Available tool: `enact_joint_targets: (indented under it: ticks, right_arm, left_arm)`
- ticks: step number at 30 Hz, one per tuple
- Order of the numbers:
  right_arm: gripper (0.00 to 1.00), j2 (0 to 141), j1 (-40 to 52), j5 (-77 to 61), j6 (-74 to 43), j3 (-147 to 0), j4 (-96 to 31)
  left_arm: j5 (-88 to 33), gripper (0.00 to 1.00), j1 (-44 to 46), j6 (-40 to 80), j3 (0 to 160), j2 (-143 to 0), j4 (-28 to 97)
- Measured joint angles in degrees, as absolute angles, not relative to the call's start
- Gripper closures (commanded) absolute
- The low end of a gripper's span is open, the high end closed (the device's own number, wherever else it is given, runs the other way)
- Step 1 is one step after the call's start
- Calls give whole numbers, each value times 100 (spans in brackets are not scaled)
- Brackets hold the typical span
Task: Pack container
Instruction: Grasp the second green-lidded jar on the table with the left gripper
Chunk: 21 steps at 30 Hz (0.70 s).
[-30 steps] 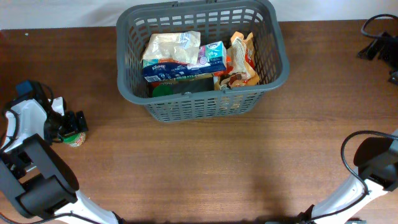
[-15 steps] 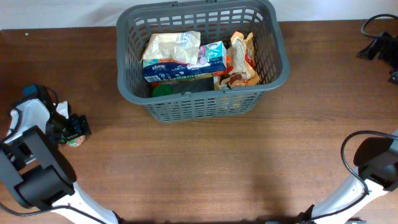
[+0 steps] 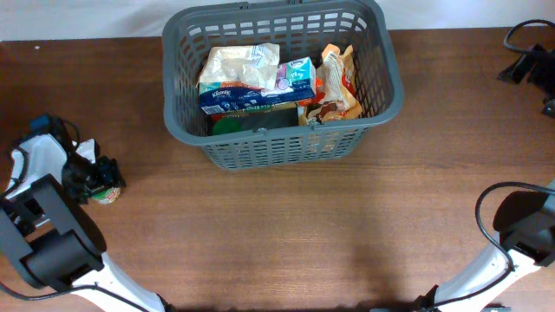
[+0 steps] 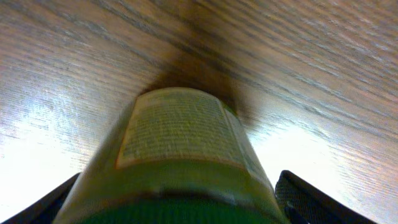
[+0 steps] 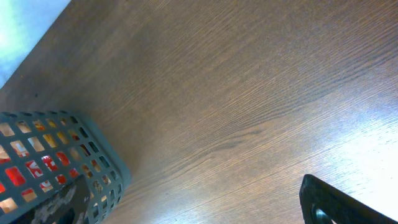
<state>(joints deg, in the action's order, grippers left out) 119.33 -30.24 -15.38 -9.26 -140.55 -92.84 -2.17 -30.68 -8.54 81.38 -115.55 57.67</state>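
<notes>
Left gripper (image 3: 104,179) shifted slightly, straddling one green jar (image 4: 180,149), grip unclear, one container (image 3: 282,143) well apart

Overhead view: bright, even light from above; sharp across the frame; soft, short shadow on the table (image 3: 347,225) along the front foot of the container (image 3: 282,147). Left wrist view: soft focus and smear on the close jar (image 4: 177,143); dark shadow on the table just beyond it; white glare patches left and right. Right wrist view: table grain sharp; glare at lower right; blown-out pale corner at upper left.
</notes>
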Motion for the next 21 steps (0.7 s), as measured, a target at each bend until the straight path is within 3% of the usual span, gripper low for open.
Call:
enact_joint_targets:
  ticks: [2, 3, 4, 6, 9, 14, 16, 21]
  right_arm:
    - [1, 11933, -3024, -1538, -923, -14055, -9284]
    - [1, 11933, -3024, -1538, -928, -14055, -9284]
    - [1, 11933, -3024, -1538, -928, -14053, -9284]
    - [1, 11933, -3024, -1535, -930, -14055, -9284]
    - [1, 11933, -3024, -1535, -928, -14055, -9286]
    - [1, 11933, -3024, -1535, -926, -14055, -9284]
    - [1, 11933, -3024, -1538, -928, -14055, -9284]
    - [1, 11933, -3024, -1538, -928, -14055, -9284]
  left_arm:
    - [-263, 45, -3068, -840, 8440, -11583, 6112]
    - [-281, 65, -3068, -823, 8617, -11585, 6311]
    - [-294, 70, -3068, -864, 8842, -11585, 6473]
    - [-320, 69, -3068, -891, 9297, -11607, 6882]
    - [-320, 52, -3068, -934, 10162, -11625, 7472]
    - [-325, 50, -3068, -985, 10626, -11620, 7583]
    - [-325, 52, -3068, -987, 10624, -11622, 7631]
    - [-320, 76, -3068, -1033, 10624, -11625, 7629]
